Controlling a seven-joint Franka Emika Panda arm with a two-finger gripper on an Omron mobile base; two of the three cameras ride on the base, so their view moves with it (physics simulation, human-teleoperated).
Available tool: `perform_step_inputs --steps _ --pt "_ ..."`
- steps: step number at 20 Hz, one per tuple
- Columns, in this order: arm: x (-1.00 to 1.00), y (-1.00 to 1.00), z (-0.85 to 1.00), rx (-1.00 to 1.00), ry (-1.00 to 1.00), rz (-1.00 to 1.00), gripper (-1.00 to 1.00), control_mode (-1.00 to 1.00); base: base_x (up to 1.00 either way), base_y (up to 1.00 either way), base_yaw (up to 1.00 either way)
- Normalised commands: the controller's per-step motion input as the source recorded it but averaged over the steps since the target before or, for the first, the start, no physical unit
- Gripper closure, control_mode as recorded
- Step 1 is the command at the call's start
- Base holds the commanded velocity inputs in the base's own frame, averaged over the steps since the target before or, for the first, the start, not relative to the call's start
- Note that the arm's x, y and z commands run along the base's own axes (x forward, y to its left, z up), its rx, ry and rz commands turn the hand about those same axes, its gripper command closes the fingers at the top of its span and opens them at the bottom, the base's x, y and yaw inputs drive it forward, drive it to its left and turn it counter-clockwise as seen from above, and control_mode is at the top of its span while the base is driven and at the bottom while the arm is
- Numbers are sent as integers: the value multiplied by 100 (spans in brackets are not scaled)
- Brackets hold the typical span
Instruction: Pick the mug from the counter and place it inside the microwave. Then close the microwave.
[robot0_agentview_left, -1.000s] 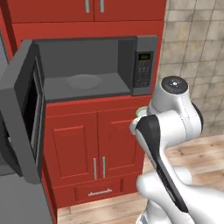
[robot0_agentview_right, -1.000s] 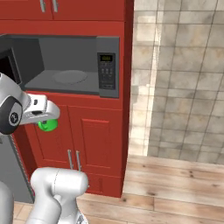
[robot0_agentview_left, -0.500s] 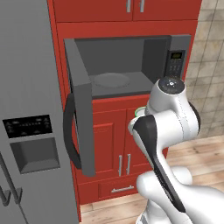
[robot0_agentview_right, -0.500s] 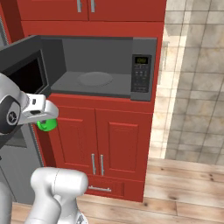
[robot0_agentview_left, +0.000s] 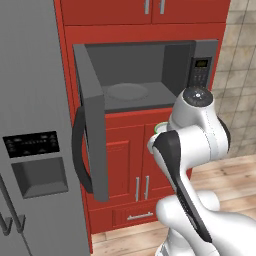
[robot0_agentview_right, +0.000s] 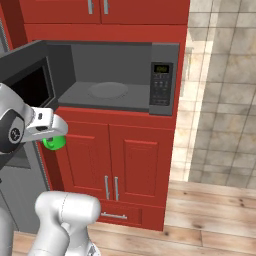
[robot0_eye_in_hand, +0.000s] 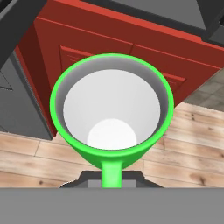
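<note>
Gripper (robot0_agentview_right: 51, 136): jaws clamped on mug (robot0_eye_in_hand: 111, 116), held upright in air, open mouth facing hand camera, handle toward wrist. Mug (robot0_agentview_right: 53, 143) hangs in front of red lower cabinet doors (robot0_agentview_right: 107, 162), below level of microwave (robot0_agentview_left: 145, 75) floor. Microwave door (robot0_agentview_left: 92, 135) swung wide to left, beside fridge (robot0_agentview_left: 35, 125); cavity vacant, turntable (robot0_agentview_right: 107, 90) bare. Step in hand, by judgement: carry mug into cavity. Do well: raise above cavity sill first, keep upright, enter centred, clear of door edge, set down on turntable before releasing.

support: microwave (robot0_agentview_right: 162, 80) floor, grey | on it: round turntable plate (robot0_agentview_right: 107, 90)
</note>
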Motion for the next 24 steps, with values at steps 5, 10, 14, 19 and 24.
perform_step_inputs --steps 5,10,14,19,24 --pt "0 0 0 0 0 0 100 100 0 0 0" --pt "0 0 0 0 0 0 100 100 0 0 0" --pt "0 0 0 0 0 0 100 100 0 0 0" --pt "0 0 0 0 0 0 100 -100 0 0 0" --pt "0 0 0 0 0 0 100 -100 0 0 0"
